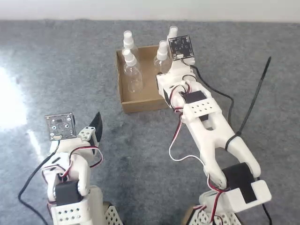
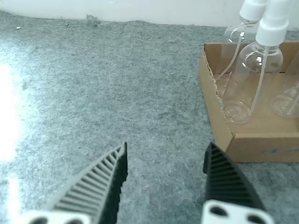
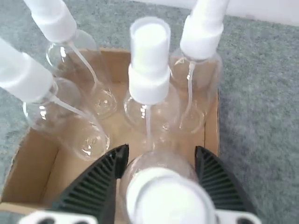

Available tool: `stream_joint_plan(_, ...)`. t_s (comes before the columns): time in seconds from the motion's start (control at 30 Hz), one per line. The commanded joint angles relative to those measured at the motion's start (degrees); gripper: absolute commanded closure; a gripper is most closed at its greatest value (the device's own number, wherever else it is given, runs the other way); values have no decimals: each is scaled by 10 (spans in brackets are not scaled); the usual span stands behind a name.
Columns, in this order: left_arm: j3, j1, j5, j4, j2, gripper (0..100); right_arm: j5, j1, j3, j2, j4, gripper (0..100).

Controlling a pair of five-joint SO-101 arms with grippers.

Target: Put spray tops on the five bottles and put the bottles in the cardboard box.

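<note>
The fifth bottle [image 3: 161, 186], spray top fitted, was pinched in the right gripper [image 3: 161, 151] over the cardboard box [image 3: 44, 175], where four capped bottles [image 3: 148, 98] stood. Final placement appeared in hand: the next move called for lowering into the free gap, then release. The left gripper [image 2: 167, 148] hung spread above the grey mat [image 2: 93, 70].

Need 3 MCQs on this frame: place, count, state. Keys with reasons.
1. Where is the clear plastic bottle with white spray top held by the right end effector? A on a metal shelf B over the brown cardboard box C in a person's hand
2. How many other capped bottles stand in the box? A two B four C six
3. The left end effector is: A open, empty B shut on a bottle C shut on a cap
B: box floor shows around it. B: four stand beyond it. A: spread wide, nothing held.
</note>
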Motion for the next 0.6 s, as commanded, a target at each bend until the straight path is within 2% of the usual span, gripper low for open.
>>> stream_joint_plan(0.0,-5,0,-4,-17,-11,754,7,-2,-56,22,-5,835)
stream_joint_plan(0.23,-5,0,-4,-17,-11,754,8,0,-75,56,-5,835)
stream_joint_plan(0.47,-5,0,-4,-17,-11,754,7,4,-84,58,27,706)
stream_joint_plan(0.57,-5,0,-4,-17,-11,754,4,5,-100,59,51,702)
